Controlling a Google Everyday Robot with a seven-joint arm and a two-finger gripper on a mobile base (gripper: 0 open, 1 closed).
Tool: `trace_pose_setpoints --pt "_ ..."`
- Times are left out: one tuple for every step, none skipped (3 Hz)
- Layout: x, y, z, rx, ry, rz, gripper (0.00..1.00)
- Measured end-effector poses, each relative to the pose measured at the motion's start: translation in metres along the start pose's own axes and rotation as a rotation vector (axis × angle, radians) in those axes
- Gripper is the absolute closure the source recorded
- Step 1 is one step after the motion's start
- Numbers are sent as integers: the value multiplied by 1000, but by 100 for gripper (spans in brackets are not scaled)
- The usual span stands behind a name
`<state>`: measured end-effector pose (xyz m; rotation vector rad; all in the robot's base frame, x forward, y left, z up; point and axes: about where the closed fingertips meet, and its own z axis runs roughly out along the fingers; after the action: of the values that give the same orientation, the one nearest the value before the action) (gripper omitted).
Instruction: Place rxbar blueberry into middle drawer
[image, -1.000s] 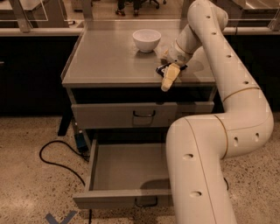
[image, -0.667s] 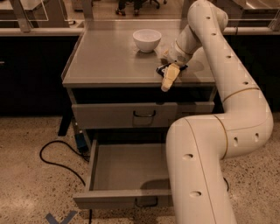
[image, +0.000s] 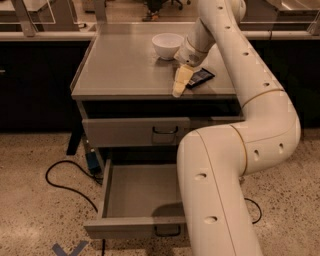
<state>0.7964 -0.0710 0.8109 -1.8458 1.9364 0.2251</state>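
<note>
The rxbar blueberry (image: 200, 77), a dark flat bar, lies on the grey cabinet top near its front right. My gripper (image: 180, 84) hangs from the white arm just left of the bar, low over the top near the front edge. I cannot tell whether it touches the bar. The middle drawer (image: 116, 229) is pulled open below, and its inside shows nothing in it. My arm's big lower link covers its right part. The upper handled drawer front (image: 130, 132) is closed.
A white bowl (image: 167, 45) stands on the cabinet top (image: 120, 65) behind the gripper. A black cable (image: 60, 182) runs over the speckled floor left of the open drawer. Dark counters run along the back on both sides.
My gripper has shifted a little left along the cabinet top, so more of the dark bar shows to its right. The bowl and the drawers have not moved.
</note>
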Motion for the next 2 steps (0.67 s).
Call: trace_pose_setpoints --pt "-9 -3 -52 71 -4 9 0" --pt "-10 -5 -49 75 -7 10 0"
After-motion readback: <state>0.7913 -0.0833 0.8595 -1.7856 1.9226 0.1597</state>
